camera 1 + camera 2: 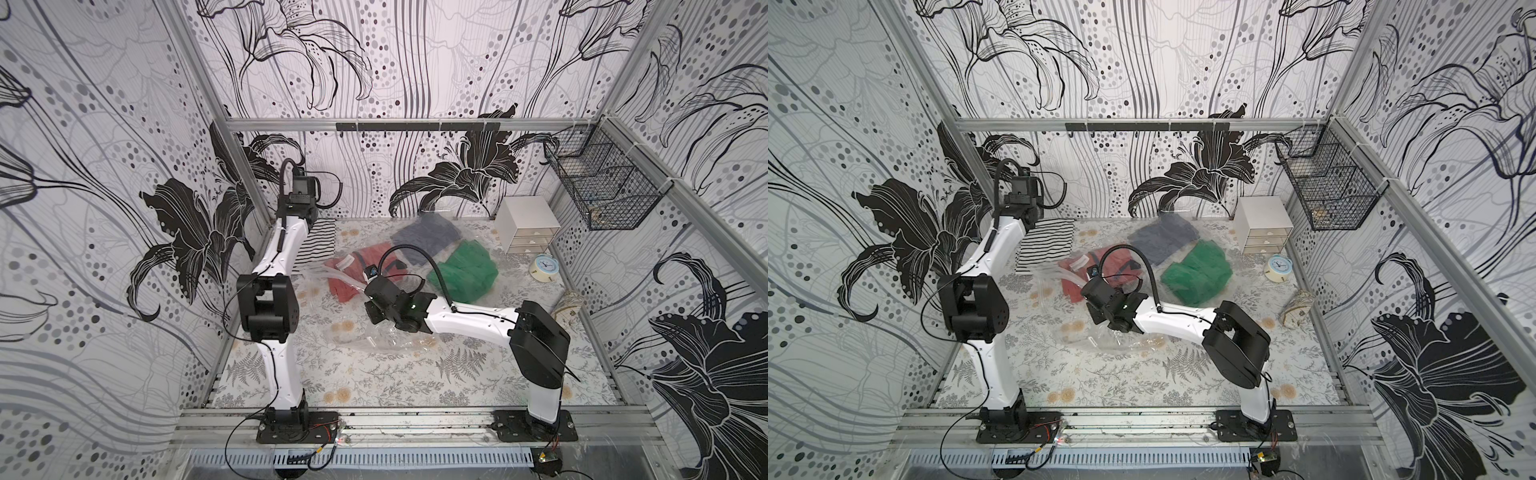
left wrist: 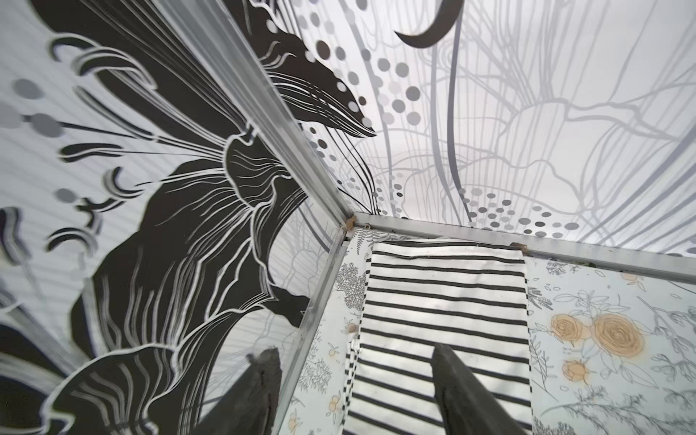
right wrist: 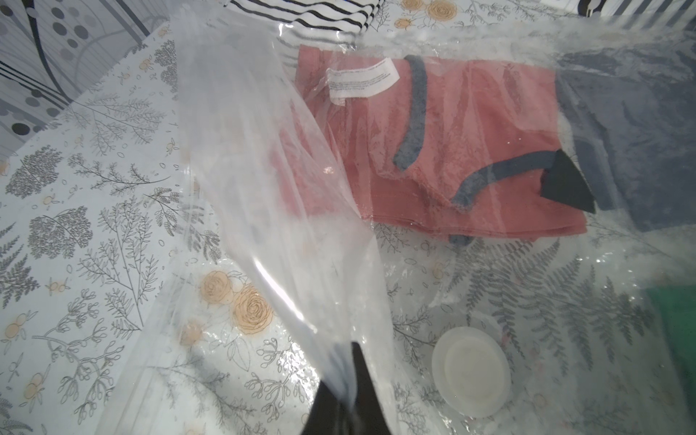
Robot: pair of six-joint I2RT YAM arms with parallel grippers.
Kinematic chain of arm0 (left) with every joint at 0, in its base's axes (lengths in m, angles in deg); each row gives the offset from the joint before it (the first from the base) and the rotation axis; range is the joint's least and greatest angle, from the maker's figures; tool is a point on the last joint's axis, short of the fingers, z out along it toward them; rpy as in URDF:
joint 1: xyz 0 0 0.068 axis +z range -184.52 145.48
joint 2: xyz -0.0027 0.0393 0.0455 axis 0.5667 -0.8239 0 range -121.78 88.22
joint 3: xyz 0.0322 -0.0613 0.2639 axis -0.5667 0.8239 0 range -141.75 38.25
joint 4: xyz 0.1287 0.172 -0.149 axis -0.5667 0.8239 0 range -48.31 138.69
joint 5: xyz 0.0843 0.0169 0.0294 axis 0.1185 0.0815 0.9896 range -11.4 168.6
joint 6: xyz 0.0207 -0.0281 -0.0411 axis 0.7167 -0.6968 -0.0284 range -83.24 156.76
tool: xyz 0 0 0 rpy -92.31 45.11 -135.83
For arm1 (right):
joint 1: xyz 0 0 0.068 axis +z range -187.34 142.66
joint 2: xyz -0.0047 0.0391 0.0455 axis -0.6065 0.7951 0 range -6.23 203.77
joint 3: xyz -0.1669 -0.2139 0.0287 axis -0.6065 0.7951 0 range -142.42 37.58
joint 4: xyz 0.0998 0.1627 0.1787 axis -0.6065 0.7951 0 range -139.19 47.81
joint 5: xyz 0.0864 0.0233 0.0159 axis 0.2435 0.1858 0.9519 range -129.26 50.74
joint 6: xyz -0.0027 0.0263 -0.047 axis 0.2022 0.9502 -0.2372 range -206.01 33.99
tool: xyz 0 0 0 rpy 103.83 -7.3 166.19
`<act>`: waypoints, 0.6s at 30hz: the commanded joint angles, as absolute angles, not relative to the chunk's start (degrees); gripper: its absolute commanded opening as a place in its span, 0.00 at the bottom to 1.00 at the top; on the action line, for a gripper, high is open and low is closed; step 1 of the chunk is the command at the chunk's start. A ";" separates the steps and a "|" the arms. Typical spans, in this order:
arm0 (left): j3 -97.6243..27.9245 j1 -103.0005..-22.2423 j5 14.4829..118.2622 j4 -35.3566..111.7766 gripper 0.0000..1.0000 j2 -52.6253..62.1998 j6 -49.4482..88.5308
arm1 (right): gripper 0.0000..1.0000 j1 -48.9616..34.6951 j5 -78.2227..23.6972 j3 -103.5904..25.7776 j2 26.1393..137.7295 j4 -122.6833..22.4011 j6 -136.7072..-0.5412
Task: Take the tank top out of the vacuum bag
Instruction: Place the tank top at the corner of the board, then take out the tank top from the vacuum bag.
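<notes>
Right wrist view: film of the vacuum bag (image 3: 263, 169) is being pinched by the right fingers (image 3: 359, 376) and held up, so the opening step is judged to be in hand. Inside the bag a red garment (image 3: 452, 150) with grey-blue trim, probably the tank top, is being kept beside a navy garment (image 3: 640, 124) and a green garment (image 3: 674, 331). A striped garment (image 2: 444, 297) is lying outside the bag, off its far left edge, with the left fingers (image 2: 457, 391) being held apart and empty above it. Those fingers are being called for next at the bag's mouth, to draw the red garment out.
</notes>
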State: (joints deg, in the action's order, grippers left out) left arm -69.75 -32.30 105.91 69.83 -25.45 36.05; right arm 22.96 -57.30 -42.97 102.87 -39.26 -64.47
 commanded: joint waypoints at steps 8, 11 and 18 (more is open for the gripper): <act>-45.85 -31.45 97.60 77.78 0.05 -12.83 6.75 | 0.00 22.85 -60.43 -42.35 100.03 -39.48 -66.28; -33.02 -31.51 98.85 75.04 0.08 4.05 0.24 | 0.00 23.03 -58.22 -42.64 100.68 -39.91 -65.59; -12.95 -31.97 96.02 79.63 0.14 36.46 -9.96 | 0.00 23.81 -61.38 -46.71 103.09 -37.59 -68.41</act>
